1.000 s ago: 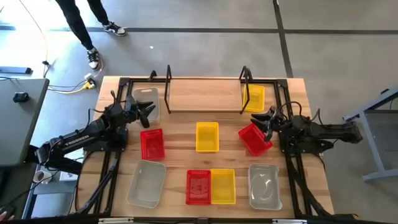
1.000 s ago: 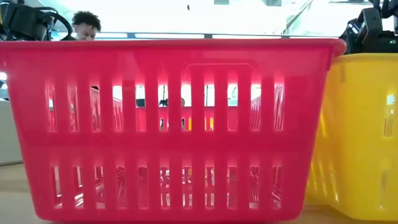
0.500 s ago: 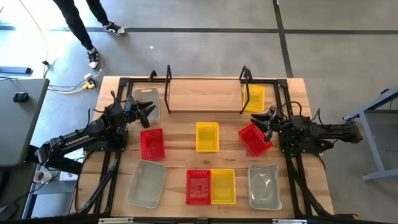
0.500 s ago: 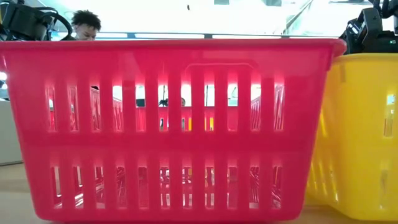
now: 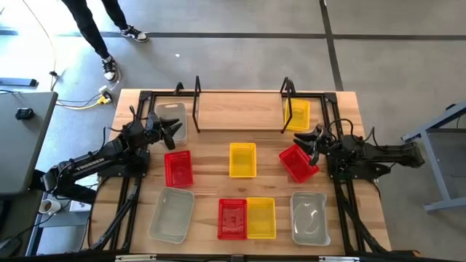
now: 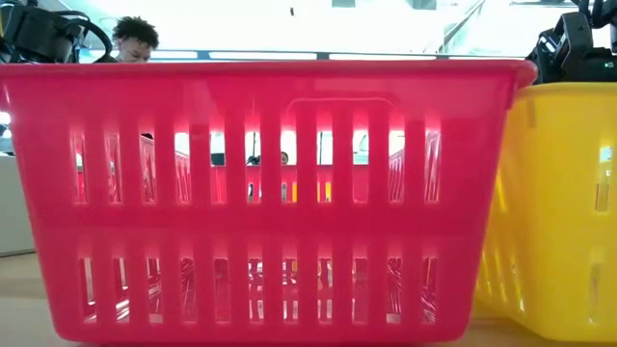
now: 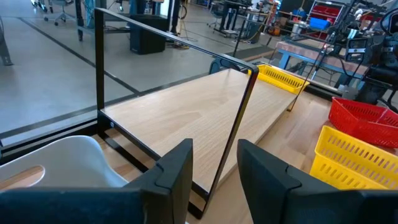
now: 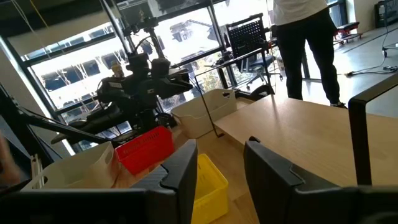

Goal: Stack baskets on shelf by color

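Right of shelf stands one yellow basket (image 5: 296,113), just ahead of right gripper (image 5: 314,135); left gripper (image 5: 172,129) beside clear basket (image 5: 172,116). Both claws apart, empty. Nine baskets unsorted.

The low black metal-rod shelf with a wooden base (image 5: 240,113) stands at the far side of the wooden table (image 5: 349,109). A yellow mesh basket (image 5: 296,114) lies just right of it. A clear-grey plastic basket (image 5: 170,121) lies just left of the shelf. In the middle row lie a red mesh basket (image 5: 178,168), a yellow one (image 5: 242,160) and a tilted red one (image 5: 298,162). At the near edge, from left to right: clear-grey (image 5: 172,215), red (image 5: 232,218), yellow (image 5: 261,217), clear-grey (image 5: 309,217).
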